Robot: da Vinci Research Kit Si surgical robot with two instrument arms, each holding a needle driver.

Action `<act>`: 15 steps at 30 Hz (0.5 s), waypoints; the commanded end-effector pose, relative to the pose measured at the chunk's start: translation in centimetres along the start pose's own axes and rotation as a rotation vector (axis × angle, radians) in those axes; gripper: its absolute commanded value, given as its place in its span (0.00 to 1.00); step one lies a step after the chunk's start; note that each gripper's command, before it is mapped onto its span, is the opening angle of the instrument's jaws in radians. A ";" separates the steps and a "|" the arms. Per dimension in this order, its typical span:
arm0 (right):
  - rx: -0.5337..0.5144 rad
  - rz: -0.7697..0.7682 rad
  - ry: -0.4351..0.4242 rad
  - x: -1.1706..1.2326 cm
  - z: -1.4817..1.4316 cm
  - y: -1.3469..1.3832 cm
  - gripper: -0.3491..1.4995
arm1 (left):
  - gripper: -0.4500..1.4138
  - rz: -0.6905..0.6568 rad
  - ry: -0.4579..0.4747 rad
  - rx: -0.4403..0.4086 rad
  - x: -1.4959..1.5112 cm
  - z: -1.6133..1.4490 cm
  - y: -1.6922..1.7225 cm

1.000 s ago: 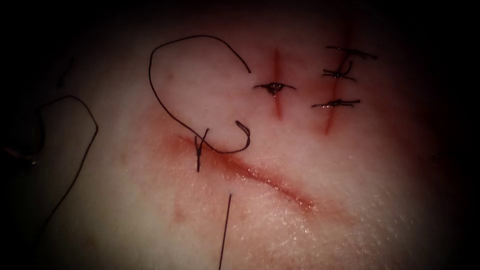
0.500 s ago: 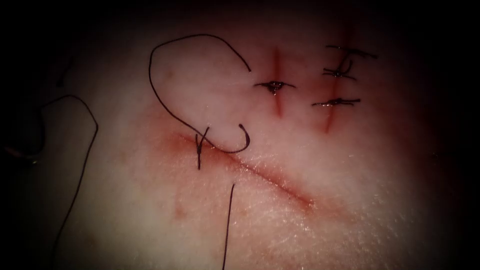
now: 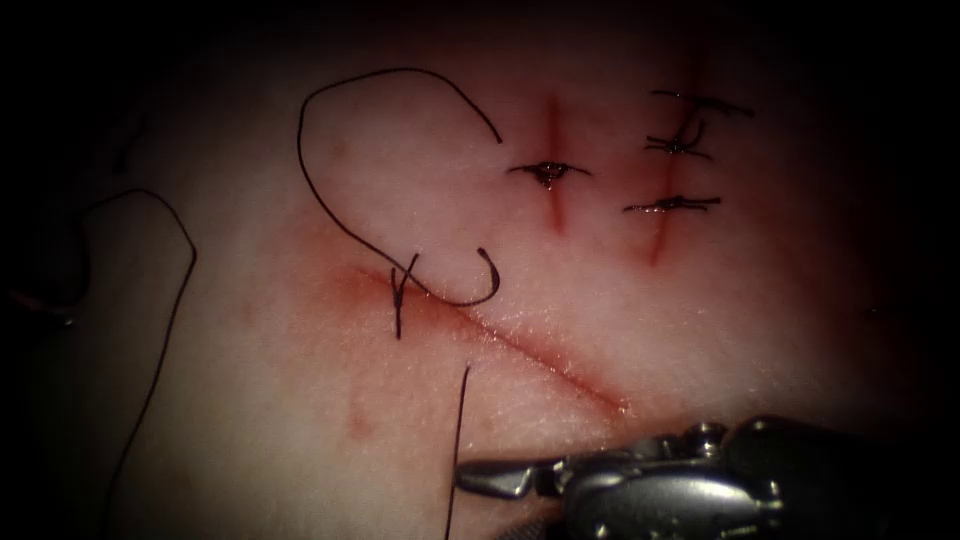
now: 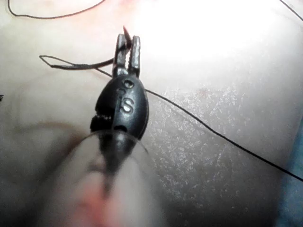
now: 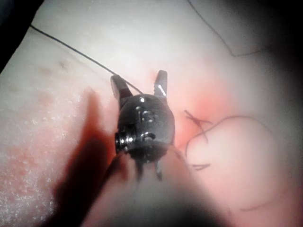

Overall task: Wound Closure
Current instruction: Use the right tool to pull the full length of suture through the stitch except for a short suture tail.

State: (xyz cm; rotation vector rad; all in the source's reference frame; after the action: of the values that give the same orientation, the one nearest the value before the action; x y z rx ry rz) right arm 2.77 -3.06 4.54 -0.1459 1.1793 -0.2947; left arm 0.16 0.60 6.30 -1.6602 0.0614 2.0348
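Endoscope view, new item: right arm's steel needle driver (image 3: 495, 478) has entered below the reddened diagonal cut (image 3: 540, 355) in the pale pork tissue (image 3: 700, 330), beside the black suture thread (image 3: 457, 430). Its jaws are spread and empty. Left arm's needle driver (image 4: 128, 41): jaws closed, apparently on the curved needle. Dark curl of thread, as it seems, lies free by the cut's left end.
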 end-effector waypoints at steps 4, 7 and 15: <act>-0.014 -0.070 -0.055 -0.53 0.35 0.10 0.96 | 0.00 0.005 0.001 -0.003 -0.10 0.02 0.09; -0.009 -0.078 -0.077 -0.69 0.50 0.06 0.96 | 0.00 0.007 0.001 -0.002 -0.11 0.01 0.10; -0.008 -0.060 -0.124 -0.85 0.69 0.02 0.48 | 0.00 0.015 0.000 -0.004 -0.11 0.00 0.12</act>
State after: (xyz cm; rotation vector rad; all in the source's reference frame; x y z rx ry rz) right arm 3.03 -2.85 5.53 -0.2102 1.0500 -0.3347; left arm 0.17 0.50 6.31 -1.6669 0.0743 2.0468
